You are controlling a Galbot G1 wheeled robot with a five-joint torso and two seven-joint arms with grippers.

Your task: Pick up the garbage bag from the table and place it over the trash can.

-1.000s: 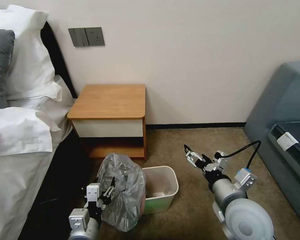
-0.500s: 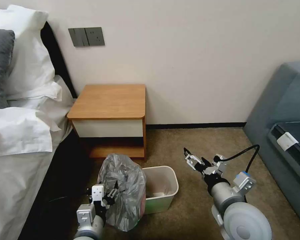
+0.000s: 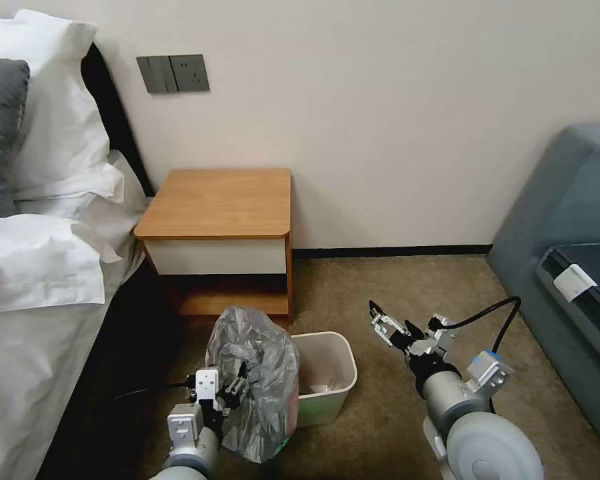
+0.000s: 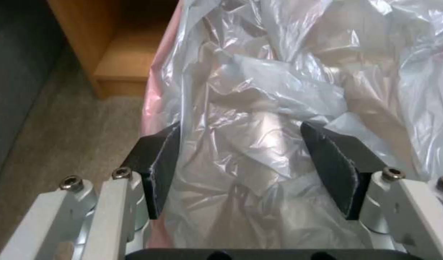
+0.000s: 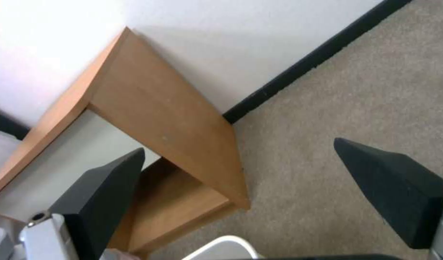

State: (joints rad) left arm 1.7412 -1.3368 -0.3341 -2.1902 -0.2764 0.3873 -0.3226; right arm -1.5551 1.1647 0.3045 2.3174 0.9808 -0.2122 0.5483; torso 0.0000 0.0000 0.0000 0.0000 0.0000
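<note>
The garbage bag (image 3: 257,373) is a crinkly grey heap on the near left end of the trash can (image 3: 327,400), hanging down its outer side. My left gripper (image 3: 235,385) presses into the bag from the near left. Its fingers (image 4: 156,168) stand wide apart and open, with bulging plastic (image 4: 250,119) between them. The cream bin's far right part is uncovered, with something pale at the bottom. My right gripper (image 3: 390,321) hovers open to the right of the bin with nothing between its fingers (image 5: 106,184). The table (image 3: 220,200) stands behind the bin with a bare top.
A bed with white pillows (image 3: 47,200) runs down the left, close to my left arm. A grey sofa (image 3: 573,220) closes off the right. Open carpet (image 3: 393,280) lies between bin, wall and sofa. The table's side panel (image 5: 169,119) shows beyond my right gripper.
My left gripper has moved right toward the bin, and the bag has shifted a little right with it. The right arm has sunk slightly.
</note>
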